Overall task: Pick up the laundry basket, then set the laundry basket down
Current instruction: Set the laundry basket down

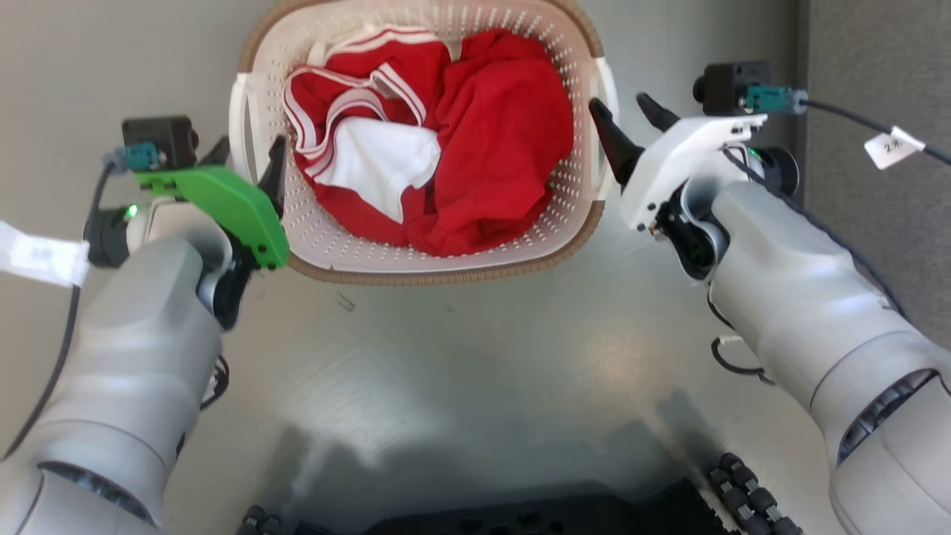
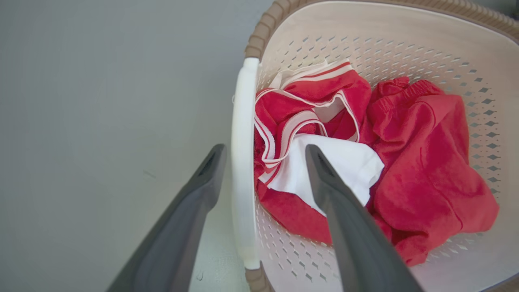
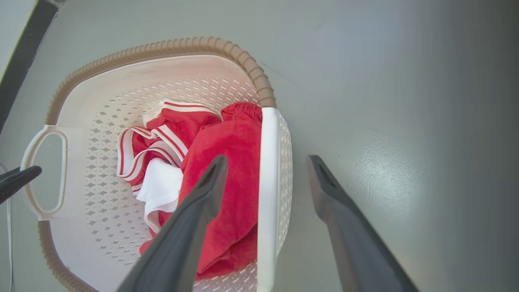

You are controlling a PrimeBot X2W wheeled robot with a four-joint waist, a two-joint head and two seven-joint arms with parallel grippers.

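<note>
Ok, the laundry basket (image 1: 446, 276) is sitting on the grey floor (image 1: 461, 371), top centre of the head view, directly between both arms. It is carrying a heap of red clothes (image 1: 505, 148) with red-and-white striped trim, and a white piece (image 1: 386, 167) is lying on top, left of centre.

The left gripper (image 1: 251, 156) is standing wide open at the left handle (image 1: 236, 126). In the left wrist view the left gripper (image 2: 264, 149) is straddling the left handle (image 2: 243, 162). One finger is hanging outside over the floor, just beside the bar. The other is hanging inside over the white piece (image 2: 348, 162). Gaps are showing on both sides of the bar, so nothing is being clamped.

The right gripper (image 1: 622, 111) is doing the same at the right handle (image 1: 605, 82), also wide open. In the right wrist view the right gripper (image 3: 267, 159) is straddling the right handle (image 3: 267, 202). One finger is hovering inside over the red clothes (image 3: 239, 138) and the other outside over the floor (image 3: 405, 121), neither touching the bar. There, the tip of one left-arm finger (image 3: 20, 178) is poking in beside the left handle (image 3: 25, 160).
</note>
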